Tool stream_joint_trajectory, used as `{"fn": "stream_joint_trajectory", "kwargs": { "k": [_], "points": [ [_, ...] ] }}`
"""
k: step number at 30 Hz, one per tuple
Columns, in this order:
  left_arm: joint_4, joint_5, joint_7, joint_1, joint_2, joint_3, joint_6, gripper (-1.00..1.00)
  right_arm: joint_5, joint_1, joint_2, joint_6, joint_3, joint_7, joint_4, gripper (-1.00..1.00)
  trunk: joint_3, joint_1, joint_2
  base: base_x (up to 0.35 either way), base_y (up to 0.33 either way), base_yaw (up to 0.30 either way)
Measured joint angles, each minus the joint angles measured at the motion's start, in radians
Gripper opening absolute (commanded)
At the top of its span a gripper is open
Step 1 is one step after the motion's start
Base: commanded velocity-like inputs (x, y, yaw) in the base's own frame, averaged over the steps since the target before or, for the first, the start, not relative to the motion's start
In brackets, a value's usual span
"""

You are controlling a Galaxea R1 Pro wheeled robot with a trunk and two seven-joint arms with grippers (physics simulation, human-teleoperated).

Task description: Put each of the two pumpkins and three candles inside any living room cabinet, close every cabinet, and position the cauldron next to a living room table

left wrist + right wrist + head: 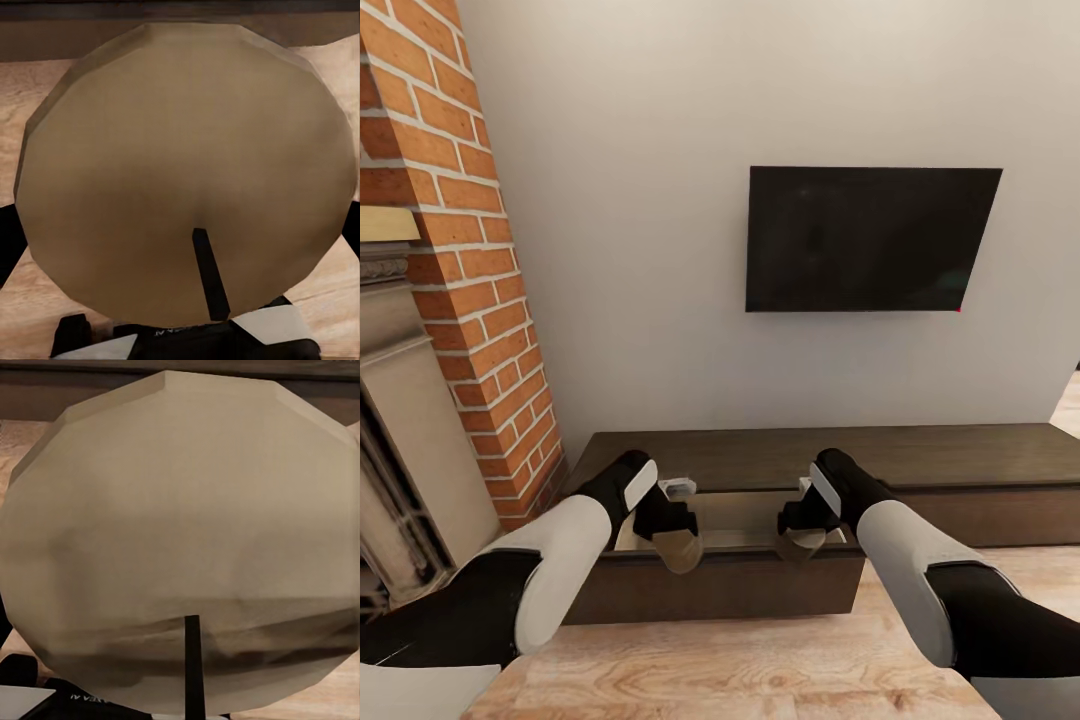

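Observation:
In the head view the long dark-brown cabinet (960, 470) stands against the wall with its left drawer (745, 515) pulled out, showing a pale wood lining. My left gripper (672, 535) is shut on a tan candle (680, 552) over the drawer's front left part. A second candle (800, 546) hangs over the drawer's right part, with my right gripper (800, 530) shut on it. Up close, the left candle (187, 172) and the right candle (180, 540) each show a black wick. The pumpkins, cauldron and table are out of view.
A brick fireplace (470, 280) rises at the left, close to the cabinet's end. A black TV (870, 238) hangs on the wall above the cabinet. Light wood-plank floor (740, 670) lies in front of the drawer.

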Motion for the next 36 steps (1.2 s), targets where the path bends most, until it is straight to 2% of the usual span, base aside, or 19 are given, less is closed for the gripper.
{"fn": "stream_joint_trajectory", "kwargs": {
  "k": [6, 11, 13, 15, 20, 25, 30, 36],
  "points": [
    [0.07, -0.001, 0.014, -0.001, -0.002, 0.0, -0.004, -1.0, 0.002, 0.001, 0.002, 0.0, 0.001, -0.001, 0.001, -1.0, 0.0, 0.0, 0.0, 0.0, 0.0, 0.0],
    [0.081, -0.018, 0.032, -0.001, -0.002, -0.002, -0.01, -1.0, 0.002, 0.002, 0.003, 0.0, 0.001, -0.001, 0.001, -1.0, 0.0, 0.0, 0.0, 0.0, 0.0, 0.0],
    [0.083, -0.022, 0.034, -0.001, -0.002, -0.002, -0.037, -1.0, 0.002, 0.003, 0.003, 0.0, 0.002, -0.001, 0.001, -1.0, 0.0, 0.0, 0.0, 0.0, 0.0, 0.0],
    [0.088, -0.023, 0.034, -0.001, -0.002, -0.002, -0.095, -1.0, 0.003, 0.003, 0.003, 0.0, 0.002, -0.001, 0.003, -1.0, 0.0, 0.0, 0.0, 0.0, 0.0, 0.0],
    [0.11, -0.024, 0.034, -0.001, -0.002, -0.003, -0.158, -1.0, 0.003, 0.003, 0.003, 0.0, 0.002, -0.001, 0.023, -1.0, 0.0, 0.0, 0.0, 0.0, 0.0, 0.0],
    [0.116, -0.026, 0.033, -0.001, -0.002, -0.005, -0.256, -1.0, 0.002, 0.003, 0.005, 0.0, 0.002, -0.001, 0.051, -1.0, 0.0, 0.0, 0.0, 0.0, 0.0, 0.0],
    [0.118, -0.026, 0.033, -0.001, -0.002, -0.005, -0.27, -1.0, 0.003, 0.003, 0.005, 0.0, 0.002, -0.002, 0.059, -1.0, 0.0, 0.0, 0.0, 0.072, 0.0, 0.0],
    [0.139, -0.026, 0.034, -0.001, -0.002, -0.005, -0.273, -1.0, 0.002, 0.005, 0.005, 0.0, 0.002, -0.002, 0.062, -1.0, 0.0, -0.001, 0.0, 0.281, 0.0, 0.0]
  ]
}}
